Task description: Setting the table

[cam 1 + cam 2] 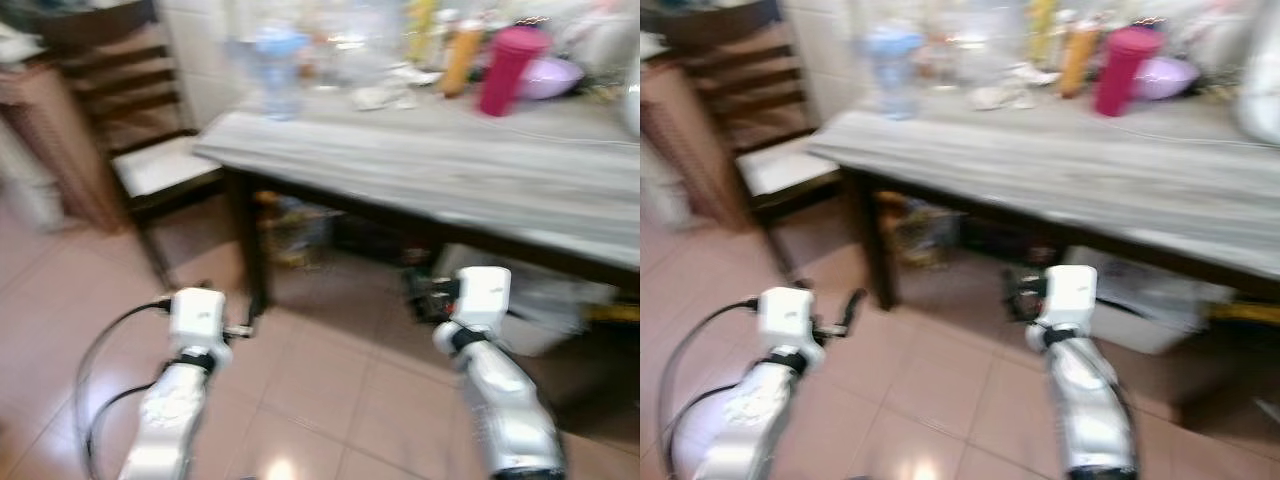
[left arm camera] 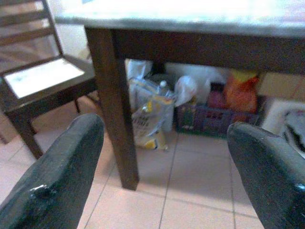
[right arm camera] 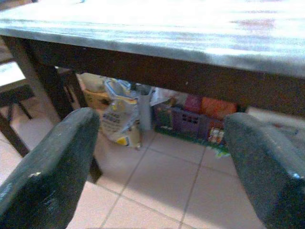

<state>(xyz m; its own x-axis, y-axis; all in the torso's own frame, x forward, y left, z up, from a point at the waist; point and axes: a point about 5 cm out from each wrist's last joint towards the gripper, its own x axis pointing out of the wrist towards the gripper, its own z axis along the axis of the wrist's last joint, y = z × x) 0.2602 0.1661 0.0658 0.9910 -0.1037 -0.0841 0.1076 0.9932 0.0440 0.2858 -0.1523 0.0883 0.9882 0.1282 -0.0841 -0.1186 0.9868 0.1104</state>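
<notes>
Desk (image 1: pixel 440 170) with a grey wood-grain top and dark legs stands ahead of the robot on a pink tiled floor (image 1: pixel 330 400); both head views are blurred. Along its far edge sit a red cup (image 1: pixel 510 70), a purple bowl (image 1: pixel 552 76) just beside it, an orange bottle (image 1: pixel 462 58), a clear blue-capped bottle (image 1: pixel 280 70) and some crumpled wrappers (image 1: pixel 385 95). A dark chair (image 1: pixel 140 150) with a pale seat stands at the desk's left end.

Both silver arms reach forward, low, below the desk top. The left gripper (image 2: pixel 162 171) points at the near desk leg (image 2: pixel 114 105), its 2 fingers (image 2: pixel 57 176) spread wide with nothing between them. The right gripper (image 3: pixel 162 167) points under the desk edge, its fingers (image 3: pixel 52 167) likewise spread and empty.

Under the desk lie a yellow-and-white bag (image 2: pixel 150 119), a purple crate (image 2: pixel 214 119) holding orange and red items, and a white box (image 1: pixel 540 310) to the right.
</notes>
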